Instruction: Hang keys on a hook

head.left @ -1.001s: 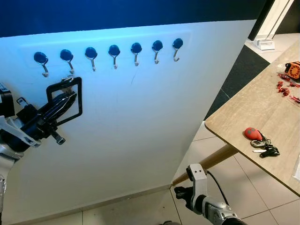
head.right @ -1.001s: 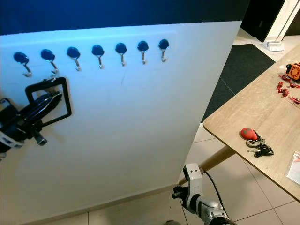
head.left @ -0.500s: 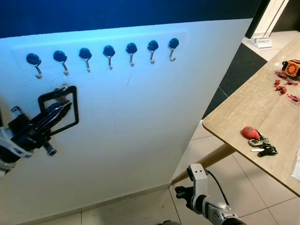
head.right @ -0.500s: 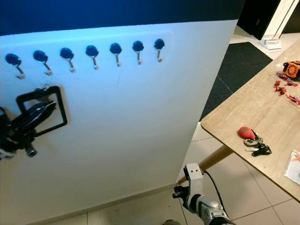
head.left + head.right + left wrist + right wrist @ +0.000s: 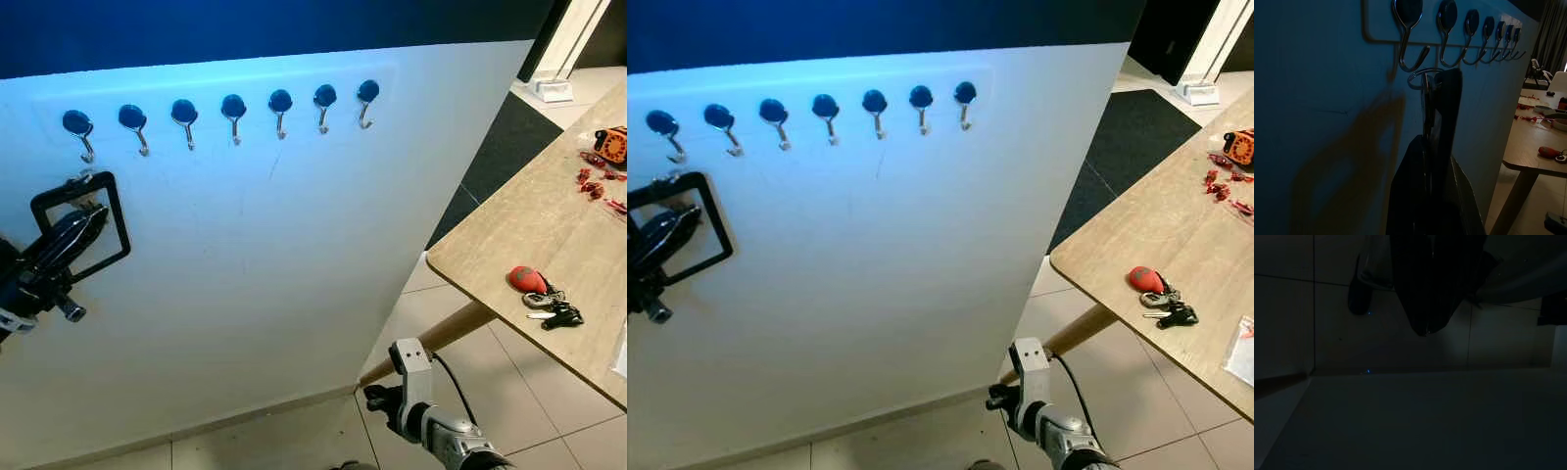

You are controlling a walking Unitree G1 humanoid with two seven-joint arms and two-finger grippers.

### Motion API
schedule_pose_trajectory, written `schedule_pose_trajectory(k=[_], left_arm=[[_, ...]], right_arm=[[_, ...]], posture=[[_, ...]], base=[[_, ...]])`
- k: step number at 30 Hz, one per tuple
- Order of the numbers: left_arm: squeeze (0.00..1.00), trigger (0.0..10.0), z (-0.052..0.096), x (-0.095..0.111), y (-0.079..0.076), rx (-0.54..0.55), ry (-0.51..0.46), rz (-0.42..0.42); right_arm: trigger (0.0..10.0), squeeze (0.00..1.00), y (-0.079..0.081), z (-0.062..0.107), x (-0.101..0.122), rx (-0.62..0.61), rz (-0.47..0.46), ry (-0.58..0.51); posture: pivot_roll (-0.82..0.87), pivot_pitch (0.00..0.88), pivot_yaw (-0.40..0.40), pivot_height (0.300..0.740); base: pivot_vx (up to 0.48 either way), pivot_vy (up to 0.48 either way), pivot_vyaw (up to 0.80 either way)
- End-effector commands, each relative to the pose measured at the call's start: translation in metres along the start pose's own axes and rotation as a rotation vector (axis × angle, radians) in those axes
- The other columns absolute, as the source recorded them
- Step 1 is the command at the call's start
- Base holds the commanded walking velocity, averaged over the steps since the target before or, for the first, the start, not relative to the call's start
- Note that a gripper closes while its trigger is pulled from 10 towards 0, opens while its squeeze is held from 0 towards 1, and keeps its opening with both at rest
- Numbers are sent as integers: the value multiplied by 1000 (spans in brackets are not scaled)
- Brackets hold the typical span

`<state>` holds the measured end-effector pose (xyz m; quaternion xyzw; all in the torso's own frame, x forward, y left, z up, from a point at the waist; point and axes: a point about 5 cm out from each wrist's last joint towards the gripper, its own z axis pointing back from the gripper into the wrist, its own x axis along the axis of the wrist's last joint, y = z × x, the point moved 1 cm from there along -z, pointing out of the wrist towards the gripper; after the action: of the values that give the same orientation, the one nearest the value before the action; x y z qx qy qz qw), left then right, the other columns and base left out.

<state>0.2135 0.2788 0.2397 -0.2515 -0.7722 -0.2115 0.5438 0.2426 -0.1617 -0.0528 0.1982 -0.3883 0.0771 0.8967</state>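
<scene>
The left claw (image 5: 86, 217) is clamped on a black rectangular key fob (image 5: 80, 223) and holds it up against the white wall panel (image 5: 294, 245), just below the leftmost hook (image 5: 82, 137) in a row of seven blue-capped hooks; in the left wrist view the fob's silver key ring (image 5: 1422, 78) sits just beneath that hook's curve, and I cannot tell whether the two touch; the right claw (image 5: 1425, 308) hangs idle low over the tiled floor (image 5: 549, 411), fingers pressed together with nothing between them; on the wooden table (image 5: 549, 225) to the right lies another key bunch with a red fob (image 5: 529, 280).
</scene>
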Motion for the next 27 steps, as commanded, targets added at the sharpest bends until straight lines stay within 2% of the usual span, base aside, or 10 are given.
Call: schedule_pose_trajectory(k=[1,15,23,27], left_arm=[[0,10000,-1,2,1,-4,-2,-3],[0,10000,-7,12,-2,-21,-30,-31],[0,10000,-7,13,-4,-33,-28,-34],[0,10000,-13,11,-7,-54,-26,-26]], right_arm=[[10000,0,1,1,-5,4,-5,15],[10000,0,0,0,-3,7,3,14],[10000,0,0,0,-3,10,8,16],[10000,0,1,0,-3,8,5,15]], posture=[[6,76,-18,740],[7,68,-24,740],[7,69,-25,740],[3,73,-18,740]], base=[[0,0,0],[0,0,0],[0,0,0],[0,0,0]])
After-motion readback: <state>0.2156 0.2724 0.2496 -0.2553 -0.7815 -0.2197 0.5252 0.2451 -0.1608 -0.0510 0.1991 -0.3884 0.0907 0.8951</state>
